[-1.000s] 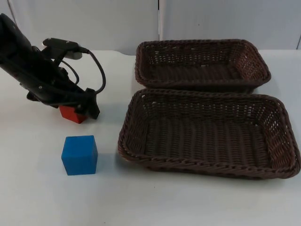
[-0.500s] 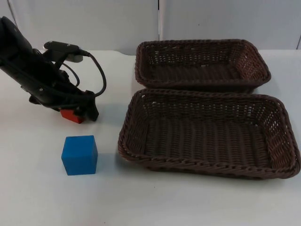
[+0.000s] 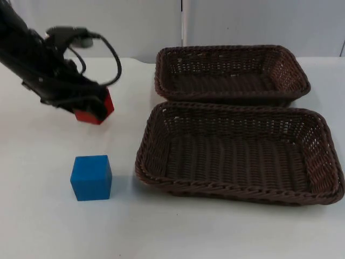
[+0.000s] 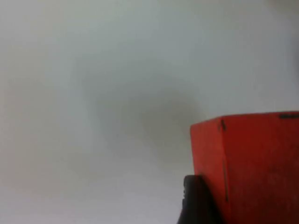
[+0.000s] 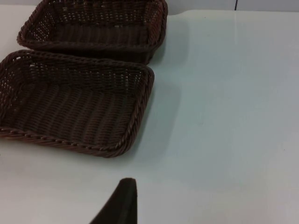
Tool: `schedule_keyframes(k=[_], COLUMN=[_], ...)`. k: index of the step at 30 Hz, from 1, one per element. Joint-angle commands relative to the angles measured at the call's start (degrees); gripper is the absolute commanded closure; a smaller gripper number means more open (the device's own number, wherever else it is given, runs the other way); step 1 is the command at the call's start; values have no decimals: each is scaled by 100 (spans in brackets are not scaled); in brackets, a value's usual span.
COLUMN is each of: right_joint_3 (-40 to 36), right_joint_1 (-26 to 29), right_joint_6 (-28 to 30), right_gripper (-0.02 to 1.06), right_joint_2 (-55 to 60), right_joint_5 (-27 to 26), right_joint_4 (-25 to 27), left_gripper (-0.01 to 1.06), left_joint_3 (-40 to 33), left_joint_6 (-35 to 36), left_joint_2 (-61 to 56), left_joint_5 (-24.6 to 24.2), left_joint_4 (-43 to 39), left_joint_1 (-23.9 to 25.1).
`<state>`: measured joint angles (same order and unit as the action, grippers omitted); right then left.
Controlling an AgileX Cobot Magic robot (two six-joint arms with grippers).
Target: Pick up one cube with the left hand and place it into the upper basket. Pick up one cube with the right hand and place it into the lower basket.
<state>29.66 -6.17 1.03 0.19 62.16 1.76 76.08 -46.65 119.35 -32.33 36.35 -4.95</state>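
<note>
1. The left end effector [image 3: 92, 110] is clamped on the red cube [image 3: 96, 112], held clear above the desk [image 3: 43, 216] toward its far-left part.
2. In the left wrist view a fingertip [image 4: 198, 200] presses one flat face of the red cube [image 4: 252, 163]; it looks rigid, light and smooth, so opposite flat faces suit best.
3. The blue cube [image 3: 91, 177] sits on the desk nearer the front edge, left of the lower basket [image 3: 161, 178].
4. The upper basket [image 3: 161, 81] lies behind it, touching.
5. The right end effector [image 5: 122, 205] waits beyond both baskets; it is empty, but I cannot tell whether it is open.
</note>
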Motion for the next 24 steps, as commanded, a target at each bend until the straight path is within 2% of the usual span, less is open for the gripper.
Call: schedule_keyframes(k=[1,11,24], right_joint_3=[-18,-18,-18], right_joint_1=[41,41,41], right_joint_6=[-9,-9,-9], right_gripper=[-1,-1,-1], right_joint_2=[-19,-19,-19], right_joint_5=[-39,-39,-39], right_joint_4=[-9,-9,-9], left_gripper=[105,105,105], left_joint_3=[21,21,21], left_joint_6=[137,363,518], left_joint_2=[-260,-1308,-2005], left_joint_5=[-158,-714,-827], left_joint_4=[73,61,68], left_joint_1=[-25,-25,-25])
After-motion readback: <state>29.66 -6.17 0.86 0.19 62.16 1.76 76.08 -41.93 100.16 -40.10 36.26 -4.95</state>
